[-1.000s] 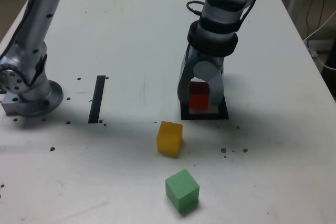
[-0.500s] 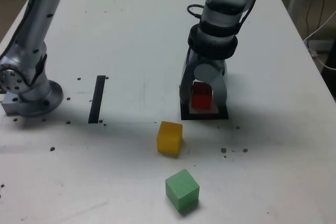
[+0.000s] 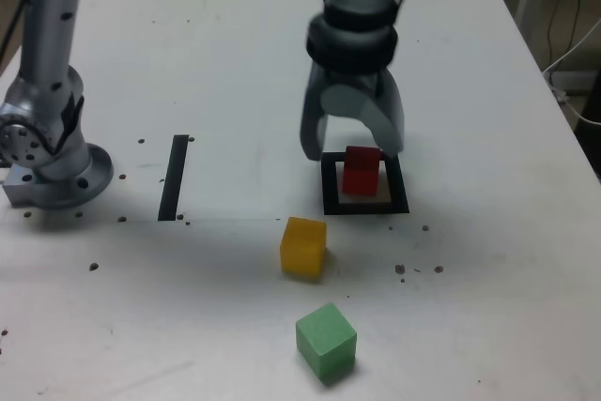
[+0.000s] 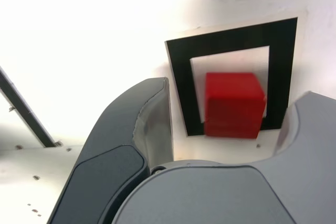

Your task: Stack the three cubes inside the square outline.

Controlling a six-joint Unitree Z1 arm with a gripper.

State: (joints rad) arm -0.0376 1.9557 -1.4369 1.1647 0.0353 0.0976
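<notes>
Within the black square outline (image 3: 398,185), red cube (image 3: 361,172) sits flat, ungripped, claw (image 3: 352,149) spread wide above. Yellow cube (image 3: 302,249) and green cube (image 3: 326,339) lie apart on the pale, speckled bench (image 3: 216,316); likely light, stiff, best pinched across opposite side faces. Ample working room around both.

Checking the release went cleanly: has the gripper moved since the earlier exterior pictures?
Yes, up and toward the exterior view's left, judged against the square outline.
</notes>
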